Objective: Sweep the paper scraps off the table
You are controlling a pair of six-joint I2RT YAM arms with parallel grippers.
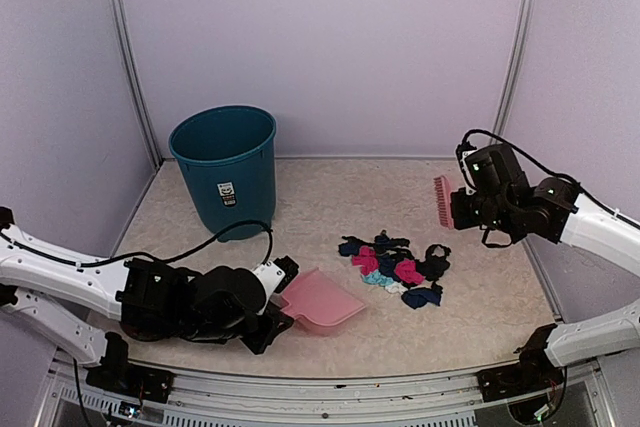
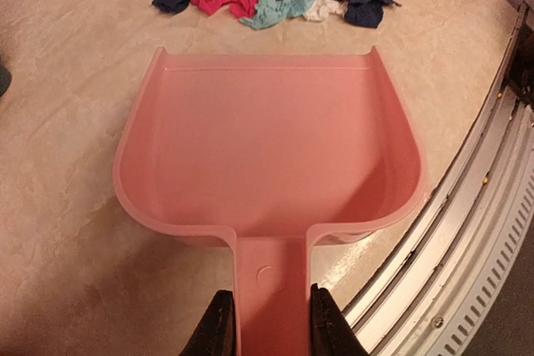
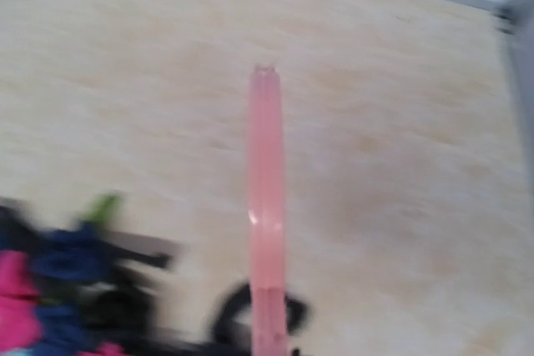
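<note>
Top external: left gripper (image 1: 280, 299) clamps the dustpan handle (image 1: 290, 301), right gripper (image 1: 458, 209) clamps the brush (image 1: 442, 200); bin (image 1: 225, 162) label (image 1: 226, 193) unreadable.

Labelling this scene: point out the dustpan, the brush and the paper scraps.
dustpan (image 2: 267, 147), left wrist view, middle of its tray floor
brush (image 1: 442, 202), top external view, its pink head
paper scraps (image 1: 393, 269), top external view, centre of the pile
</note>
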